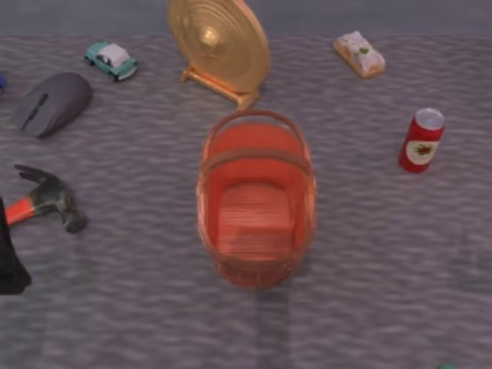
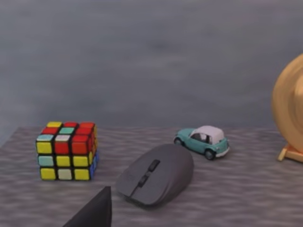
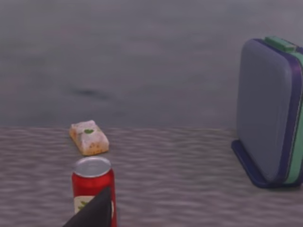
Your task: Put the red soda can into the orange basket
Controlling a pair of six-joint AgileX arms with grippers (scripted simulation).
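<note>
The red soda can [image 1: 421, 141] stands upright on the right side of the table, silver top up and cream label showing. The right wrist view looks at the red soda can [image 3: 92, 182] from close by, and a dark part of my right gripper [image 3: 94, 213] overlaps its lower half there. This gripper does not show in the top view. The orange basket [image 1: 311, 177] sits in the middle of the table with nothing inside, its hoop handle arching across. My left arm [image 1: 11, 254] rests at the table's left edge, far from both.
An upright golden plate [image 1: 219, 46] stands behind the basket. A toy car [image 1: 112, 60], grey mouse [image 1: 54, 102] and red-handled hammer [image 1: 50, 198] lie on the left, a frosted bread [image 1: 359, 54] at the back right. A colour cube [image 2: 67, 151] and blue case [image 3: 272, 113] show only in wrist views.
</note>
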